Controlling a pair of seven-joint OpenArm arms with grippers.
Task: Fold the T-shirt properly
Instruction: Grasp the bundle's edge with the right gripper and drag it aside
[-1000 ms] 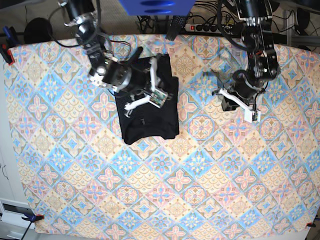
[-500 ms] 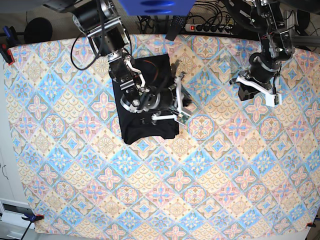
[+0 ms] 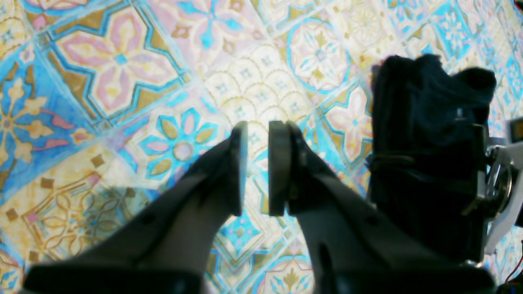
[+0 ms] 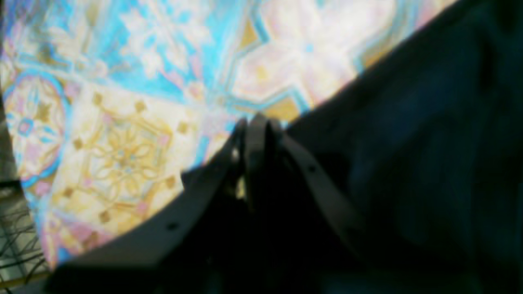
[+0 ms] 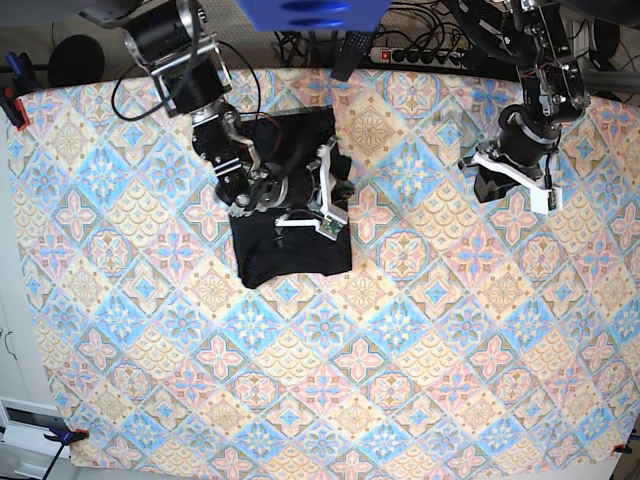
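The black T-shirt [image 5: 290, 255] lies folded into a rough rectangle on the patterned tablecloth [image 5: 380, 380], left of centre at the back. My right gripper [image 5: 338, 190] hangs low over its right part. In the right wrist view its fingers [image 4: 254, 124] are pressed together, with the tips at the edge of the T-shirt [image 4: 429, 143]; I see no cloth pinched between them. My left gripper [image 5: 485, 185] hovers over bare tablecloth at the right. Seen from the left wrist, the left gripper [image 3: 257, 126] has a narrow gap and holds nothing, and the T-shirt [image 3: 408, 102] lies off to the right.
The tablecloth is clamped at its corners, with a red clamp [image 5: 10, 105] at the left edge. A power strip [image 5: 410, 55] and cables lie behind the table. A blue object [image 5: 310, 12] hangs at the top centre.
My right arm swung right across the T-shirt, then drew back left to its right part. My left arm rose toward the back right and has stayed there.
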